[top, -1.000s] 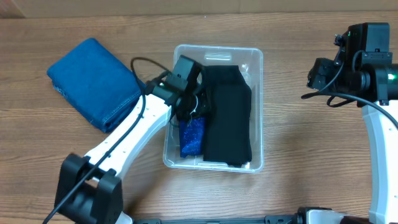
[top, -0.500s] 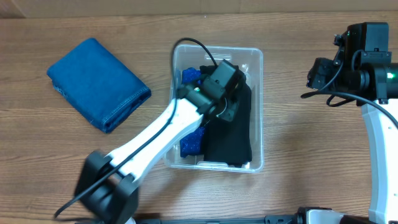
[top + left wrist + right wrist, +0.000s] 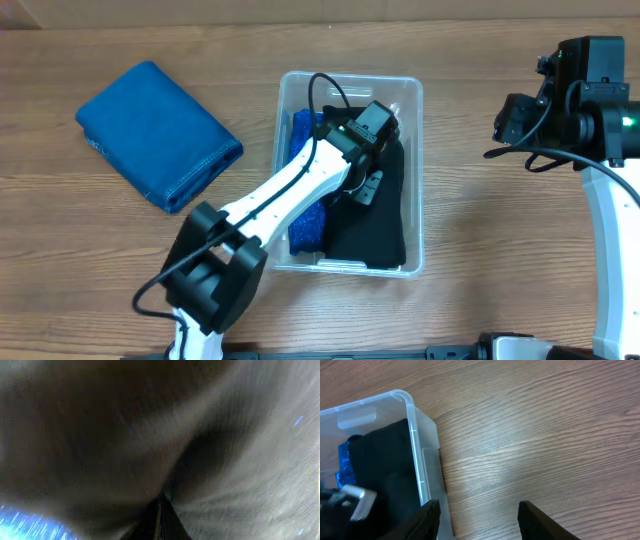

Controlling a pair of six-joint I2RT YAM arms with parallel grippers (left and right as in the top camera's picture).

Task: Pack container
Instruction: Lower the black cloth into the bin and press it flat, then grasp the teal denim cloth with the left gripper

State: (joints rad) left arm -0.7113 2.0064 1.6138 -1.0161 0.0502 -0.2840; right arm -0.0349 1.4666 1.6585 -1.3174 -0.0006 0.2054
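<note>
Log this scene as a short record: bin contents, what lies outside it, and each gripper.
container: clear bin, mid-table
inside: black cloth on the right side, sparkly blue cloth on the left side
outside: folded blue cloth on the table, left of the container
left gripper: down in the container over the black cloth; shut, wrist view blurred
right gripper: open, empty, above bare table right of the container
</note>
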